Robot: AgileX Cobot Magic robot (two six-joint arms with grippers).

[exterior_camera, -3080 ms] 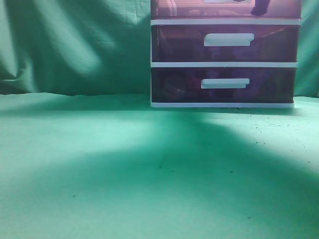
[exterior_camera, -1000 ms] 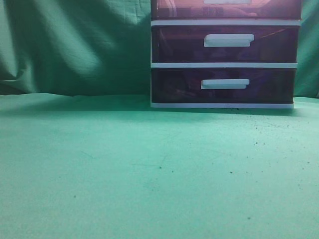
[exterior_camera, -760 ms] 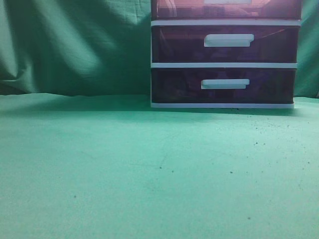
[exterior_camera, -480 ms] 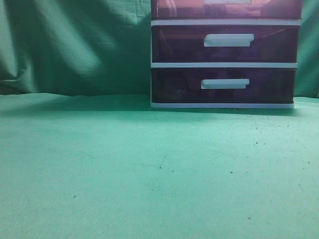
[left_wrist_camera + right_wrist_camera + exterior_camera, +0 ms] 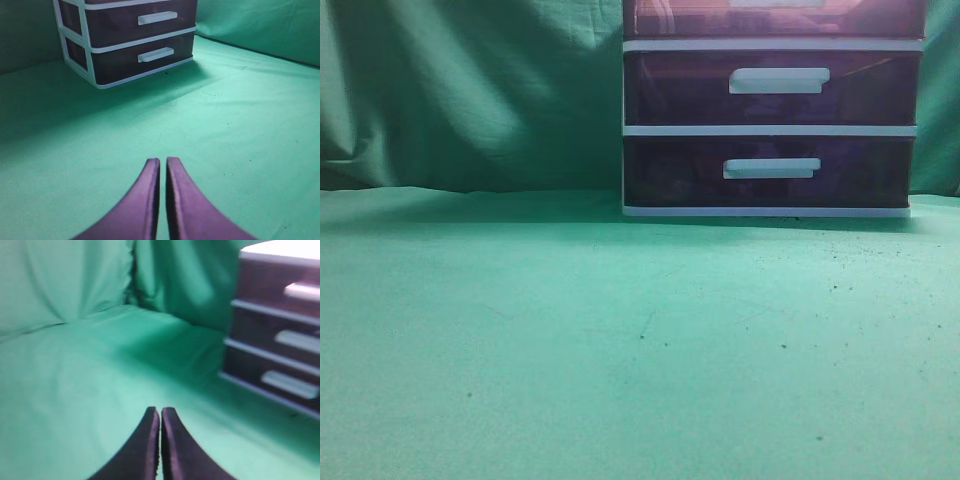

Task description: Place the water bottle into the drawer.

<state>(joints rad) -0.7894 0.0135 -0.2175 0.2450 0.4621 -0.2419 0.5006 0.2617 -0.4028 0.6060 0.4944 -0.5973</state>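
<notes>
The drawer (image 5: 680, 18) is the topmost of three dark maroon ones in a white-framed unit (image 5: 770, 130). It sits flush with the frame, and only its lower part and white handle (image 5: 775, 3) show at the top edge. It also shows blurred in the right wrist view (image 5: 260, 282). The water bottle is not visible in any view. My left gripper (image 5: 162, 160) is shut and empty above the green cloth, well short of the unit. My right gripper (image 5: 160, 410) is shut and empty, in front of the unit. Neither gripper shows in the exterior view.
Green cloth (image 5: 620, 340) covers the table and hangs as a backdrop (image 5: 470, 90). The middle drawer (image 5: 680, 90) and the bottom drawer (image 5: 670, 172) are shut. The unit (image 5: 90, 75) stands at the back right of the table.
The dark gripper shape at the top drawer's right front and the broad shadow on the cloth, seen 3.1 s ago, are gone. Over the last second nothing has moved.
</notes>
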